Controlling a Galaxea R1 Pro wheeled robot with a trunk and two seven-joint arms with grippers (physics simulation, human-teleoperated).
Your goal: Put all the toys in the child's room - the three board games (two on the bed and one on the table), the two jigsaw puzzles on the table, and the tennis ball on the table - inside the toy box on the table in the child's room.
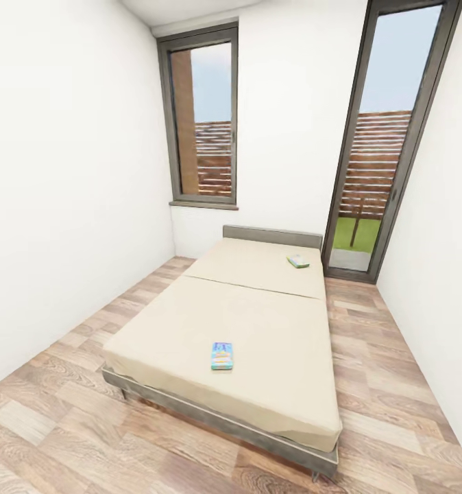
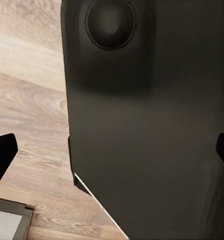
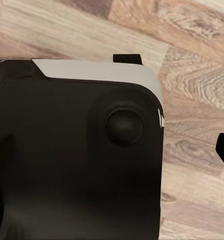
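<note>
On the wood-plank floor (image 1: 66, 439) of the child's room, the bed (image 1: 190, 322) stands lengthwise away from the camera, its dark frame edge along the near foot end and its cream-beige cover plain. Near the foot edge of the bed, about midway across it, lies a light blue board game (image 1: 222, 356), flat on the cover with its long side running toward the headboard. Far off at the head end, close to the bed's right edge, lies a second board game (image 1: 298, 261), greenish with a pale top, also flat and turned at an angle. Beyond the grey headboard (image 1: 272, 236) are a tall window (image 1: 202, 116) and a glass door (image 1: 385, 137) in the white wall. Both wrist views show dark robot body panels over the plank floor, with only black finger tips at the picture borders, so whether either arm's jaws are apart or together cannot be told.
</note>
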